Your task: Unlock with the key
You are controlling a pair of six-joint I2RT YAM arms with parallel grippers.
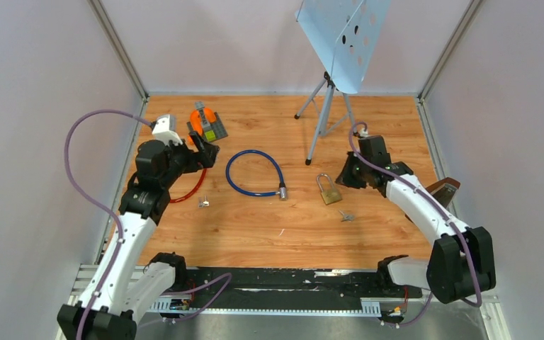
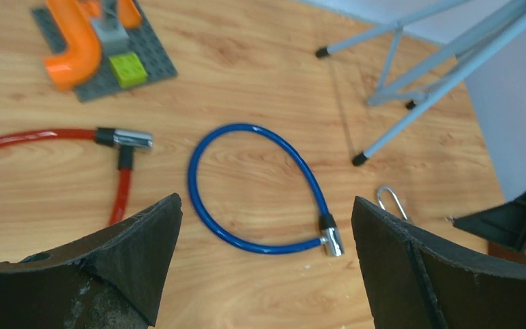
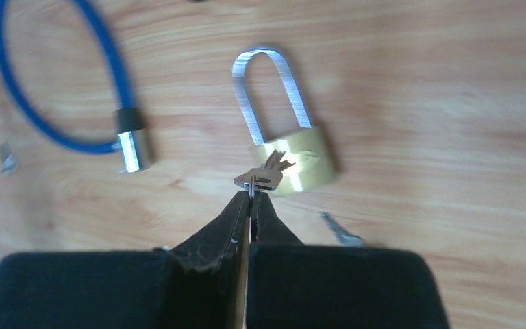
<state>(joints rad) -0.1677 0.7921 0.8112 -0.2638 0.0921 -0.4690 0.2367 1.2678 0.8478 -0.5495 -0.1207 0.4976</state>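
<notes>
padlock (image 3: 300, 164): brass body, silver shackle
key (image 3: 261, 179): silver
looped cable (image 2: 192, 179): blue
second cable (image 2: 41, 135): red
table (image 1: 269, 234): orange wood grain

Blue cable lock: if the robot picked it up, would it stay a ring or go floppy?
Probably a ring: the blue cable lock lies in a closed loop, so it would likely stay looped wherever it's pinched. Its metal end looks chunkier, so that end may hang lowest. The glossy coating might be slippery.

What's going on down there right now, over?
Left claw open, empty. Right claw shut on key, close to padlock. Nothing blocking; spare key lies nearby.
</notes>
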